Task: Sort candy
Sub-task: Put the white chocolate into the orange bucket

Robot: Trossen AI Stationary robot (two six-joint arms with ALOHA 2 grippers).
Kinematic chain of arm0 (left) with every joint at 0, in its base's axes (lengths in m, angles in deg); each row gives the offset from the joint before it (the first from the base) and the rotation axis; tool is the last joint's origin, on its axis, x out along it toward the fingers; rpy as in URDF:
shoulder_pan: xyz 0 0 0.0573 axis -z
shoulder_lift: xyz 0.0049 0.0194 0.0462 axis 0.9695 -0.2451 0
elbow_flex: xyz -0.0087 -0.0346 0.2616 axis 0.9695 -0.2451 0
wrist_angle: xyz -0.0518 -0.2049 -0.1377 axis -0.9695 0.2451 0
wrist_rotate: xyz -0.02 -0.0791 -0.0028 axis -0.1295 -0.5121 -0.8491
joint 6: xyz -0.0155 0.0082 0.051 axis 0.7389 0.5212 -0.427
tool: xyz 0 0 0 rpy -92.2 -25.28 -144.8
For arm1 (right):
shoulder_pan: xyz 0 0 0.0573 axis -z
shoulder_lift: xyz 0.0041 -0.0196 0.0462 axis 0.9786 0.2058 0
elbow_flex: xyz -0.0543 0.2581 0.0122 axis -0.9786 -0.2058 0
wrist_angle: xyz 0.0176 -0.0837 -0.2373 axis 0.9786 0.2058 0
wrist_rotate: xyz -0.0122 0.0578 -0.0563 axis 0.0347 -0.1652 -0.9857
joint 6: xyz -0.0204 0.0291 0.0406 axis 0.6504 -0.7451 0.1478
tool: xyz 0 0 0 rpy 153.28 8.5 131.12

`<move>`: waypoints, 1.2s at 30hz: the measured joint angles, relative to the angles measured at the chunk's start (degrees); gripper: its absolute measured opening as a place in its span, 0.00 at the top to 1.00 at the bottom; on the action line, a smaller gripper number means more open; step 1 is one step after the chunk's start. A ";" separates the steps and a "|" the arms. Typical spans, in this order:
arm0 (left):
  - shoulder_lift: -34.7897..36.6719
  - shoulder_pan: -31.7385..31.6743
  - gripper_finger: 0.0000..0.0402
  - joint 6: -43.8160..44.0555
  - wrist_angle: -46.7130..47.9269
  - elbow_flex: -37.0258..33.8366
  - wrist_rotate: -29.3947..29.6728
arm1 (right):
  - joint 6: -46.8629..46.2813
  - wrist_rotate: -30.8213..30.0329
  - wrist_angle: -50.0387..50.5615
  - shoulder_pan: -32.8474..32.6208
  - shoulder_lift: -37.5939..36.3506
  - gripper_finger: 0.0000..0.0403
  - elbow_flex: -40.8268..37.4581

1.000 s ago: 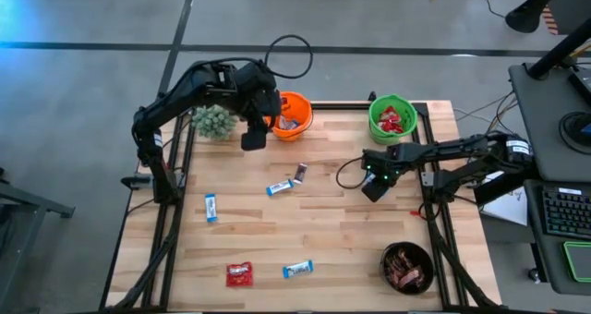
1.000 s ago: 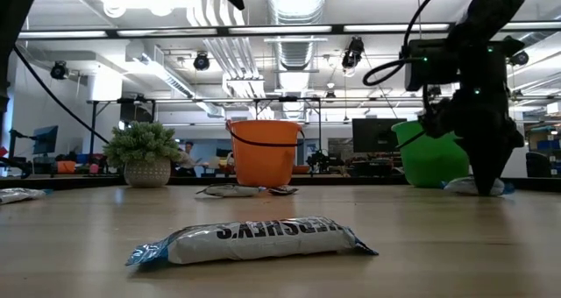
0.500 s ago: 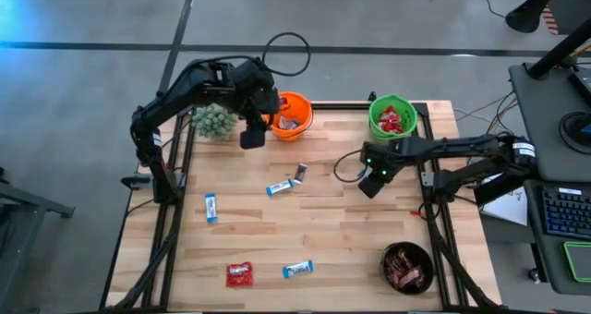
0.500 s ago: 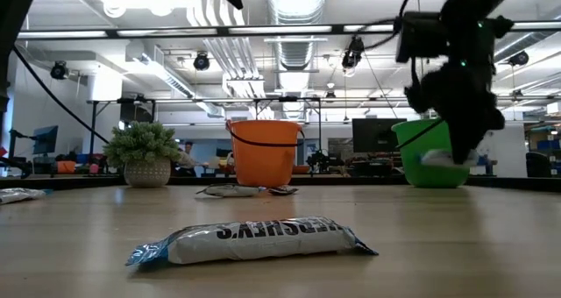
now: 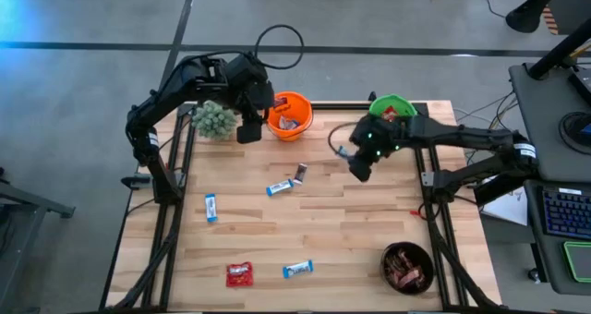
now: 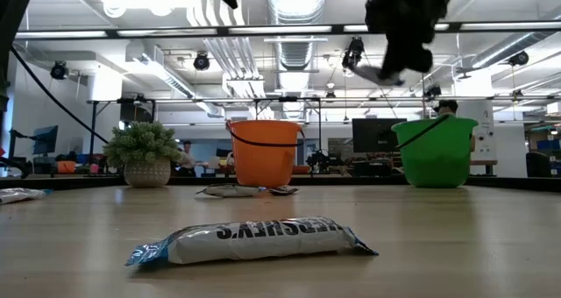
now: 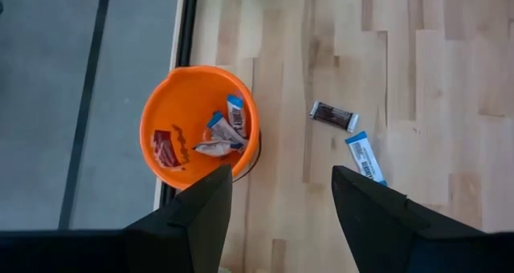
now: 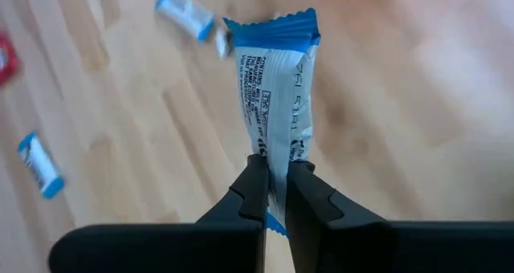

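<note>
Looks like a robotics lab set up inside a big open-plan office or industrial space. The low view gives it away: exposed silver ventilation ducts (image 6: 294,4) up at 12 o'clock, long white strip lights (image 6: 263,28) on an open ceiling, and dark computer monitors (image 6: 372,133) on desks way behind the table. From above, the pale butcher-block wooden table (image 5: 323,231) sits on a plain grey concrete floor (image 5: 83,92) with a black taped line (image 5: 92,46), loose black cables (image 5: 282,44) trailing off at 12 o'clock, and a black keyboard (image 5: 565,212) on a side desk at 3 o'clock.

Green plant (image 5: 214,121) beside orange bucket (image 5: 292,116)
</note>
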 joint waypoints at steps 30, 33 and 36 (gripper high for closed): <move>0.11 -8.61 0.51 1.55 0.02 0.00 0.00 | 24.66 3.64 -3.29 15.49 27.17 0.98 37.24; 0.16 -9.10 0.51 1.51 0.02 0.00 0.00 | 24.67 3.73 -3.19 15.49 31.25 0.98 41.34; 0.20 -9.31 0.51 1.10 0.01 0.00 -0.01 | 24.70 3.90 -2.24 15.52 34.84 0.98 45.28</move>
